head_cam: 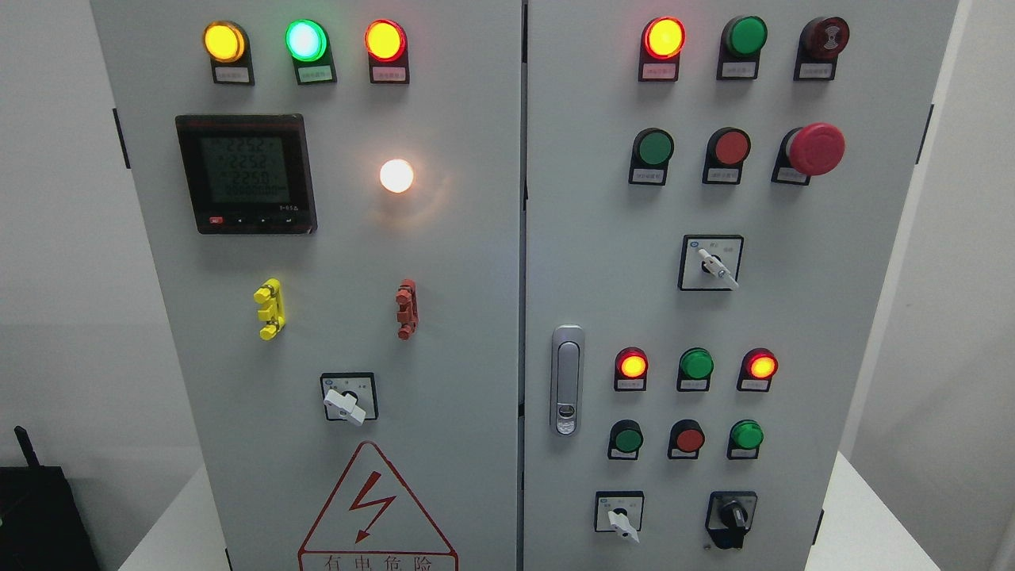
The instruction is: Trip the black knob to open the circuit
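1. Neither robot hand nor arm appears in the head view; whether the fingers are spread or curled cannot be told.
2. The grey two-door metal control cabinet (476,262) fills the view, its doors meeting at a central vertical seam.
3. The black rotary knob on a black square plate (732,515) sits near the bottom edge of the right door, towards its right side. Its pointer stands roughly upright.
4. Just left of it, on the same row, is a white-handled rotary switch on a white plate (619,515), handle pointing down and right.
5. A silver oval door latch (567,381) is mounted at the left edge of the right door, beside the seam.
6. A red mushroom-head emergency button (813,149) stands near the upper right corner of the right door.
7. On the left door, a black-framed digital meter (246,173) shows lit digits; a white round lamp (396,175) glows to its right.
8. A red-outlined triangular lightning warning sign (373,507) sits at the bottom edge of the left door.
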